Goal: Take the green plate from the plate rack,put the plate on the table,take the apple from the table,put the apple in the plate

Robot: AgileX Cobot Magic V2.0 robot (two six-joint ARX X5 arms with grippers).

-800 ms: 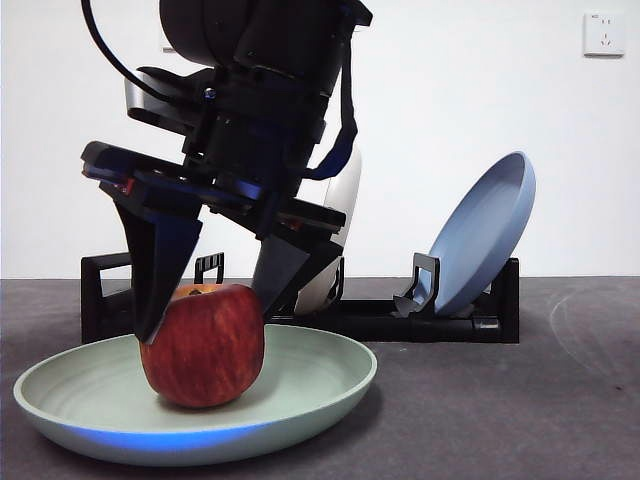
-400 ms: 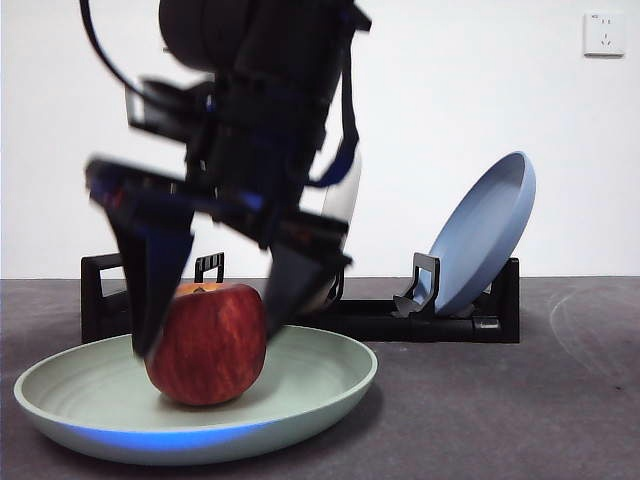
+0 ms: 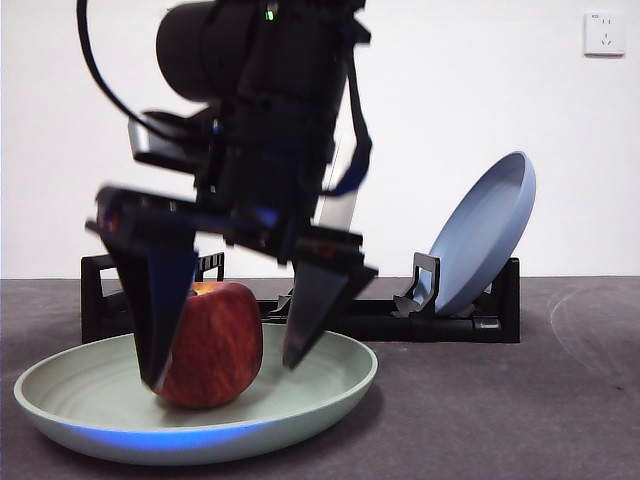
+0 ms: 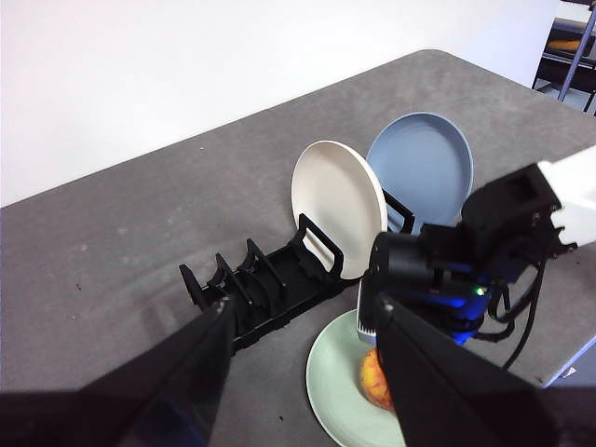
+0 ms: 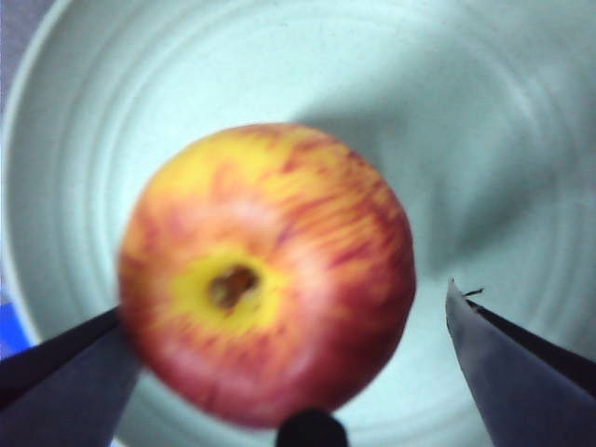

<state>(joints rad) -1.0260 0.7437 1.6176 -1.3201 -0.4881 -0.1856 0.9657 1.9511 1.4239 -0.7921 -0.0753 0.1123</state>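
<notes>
Jaws of the right gripper [image 3: 222,375] spread wide astride the apple [image 3: 212,343], one touching or just beside it, the other clear; nothing gripped. Apple resting inside the green plate [image 3: 330,385] on the desk [image 3: 520,400], ahead of the plate rack [image 3: 440,318]. Likely firm, smooth, prone to rolling; best pinched across its middle. Arm steep overhead, wrist pointing down. Left gripper [image 4: 303,377] waiting high, jaws parted, empty.

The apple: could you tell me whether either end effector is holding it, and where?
Nothing is held. The right end effector is open around the apple, which rests in the green plate.
</notes>
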